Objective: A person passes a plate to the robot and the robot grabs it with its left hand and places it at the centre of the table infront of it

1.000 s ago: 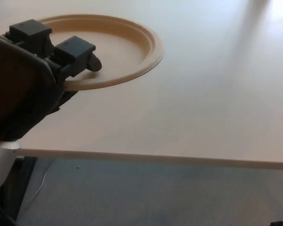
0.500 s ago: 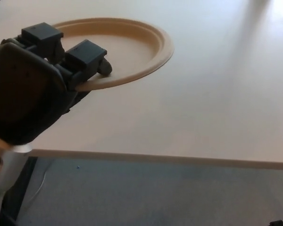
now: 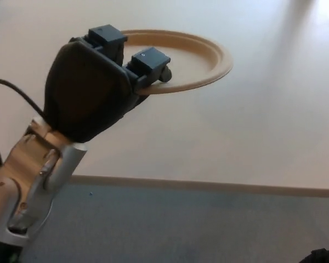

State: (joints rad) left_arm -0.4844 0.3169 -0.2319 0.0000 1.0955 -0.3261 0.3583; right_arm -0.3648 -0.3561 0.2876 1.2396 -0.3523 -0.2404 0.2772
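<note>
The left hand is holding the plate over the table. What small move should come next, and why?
Probably lower the plate gently to the table before letting go. The left hand grips its near rim with fingers over the edge, and the plate looks tilted, perhaps not resting flat yet.

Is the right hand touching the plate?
No, only the left hand holds the plate, its fingers over the near rim.
</note>
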